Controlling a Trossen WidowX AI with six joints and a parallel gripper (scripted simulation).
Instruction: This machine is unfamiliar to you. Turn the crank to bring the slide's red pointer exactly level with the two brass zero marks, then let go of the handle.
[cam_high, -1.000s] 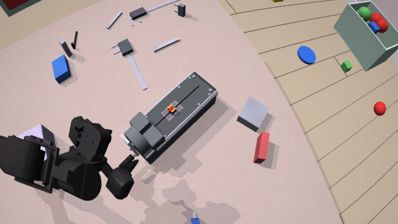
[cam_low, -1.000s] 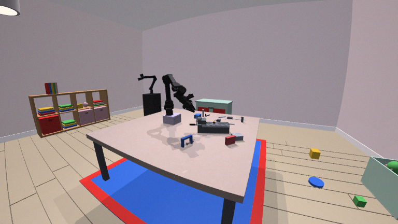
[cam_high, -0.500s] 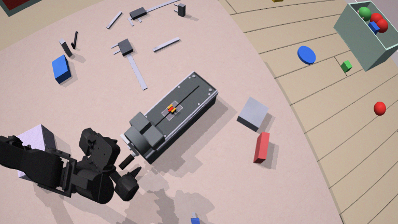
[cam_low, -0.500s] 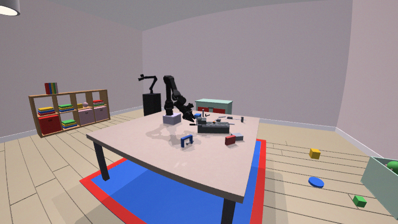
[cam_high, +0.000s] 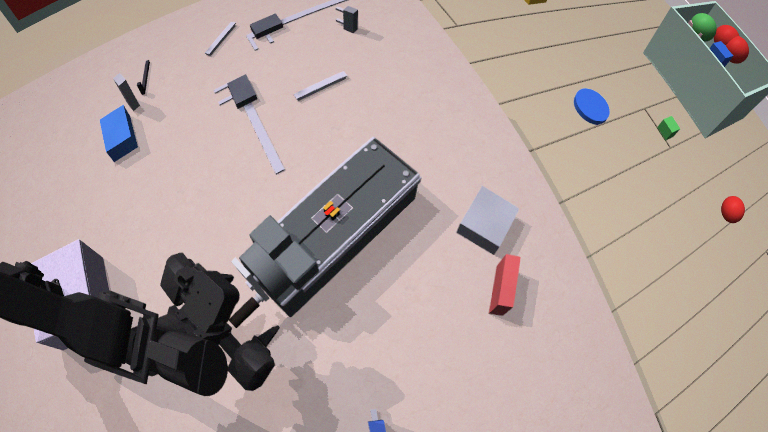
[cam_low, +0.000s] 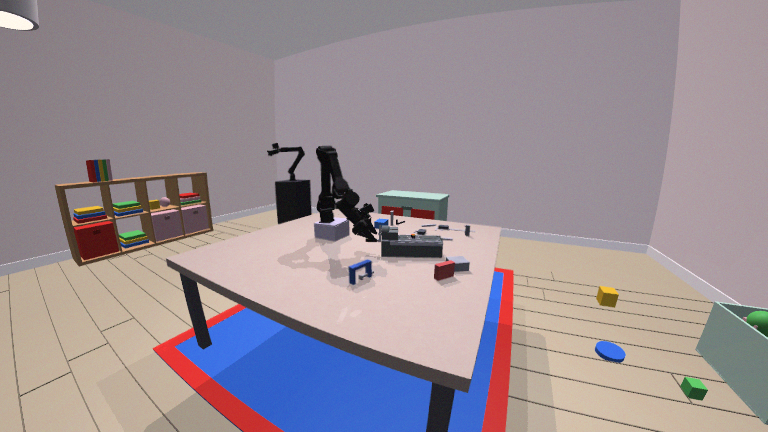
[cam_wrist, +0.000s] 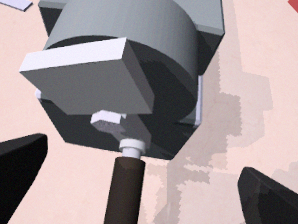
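Observation:
The grey machine (cam_high: 360, 188) (cam_low: 412, 247) lies on the table, its round housing (cam_high: 264, 270) (cam_wrist: 125, 30) at the crank end. In the top view the red pointer (cam_high: 329, 211) sits between two brass marks, a touch toward the crank end; exact level cannot be told. The crank's dark brown handle (cam_high: 244, 313) (cam_wrist: 124, 192) sticks out from the housing end on a pale pin. My gripper (cam_high: 251, 305) (cam_wrist: 145, 161) is open, its fingers wide apart on either side of the handle and clear of it in the wrist view. The wrist view does not show the pointer.
A grey block (cam_high: 488, 217) and a red block (cam_high: 505, 283) lie beside the machine. A blue block (cam_high: 118, 131), pale bars and dark plug-like pieces lie beyond its other side. A blue clamp-like frame (cam_low: 360, 264) stands near the table's front. A lilac block (cam_low: 331, 229) is by the arm's base.

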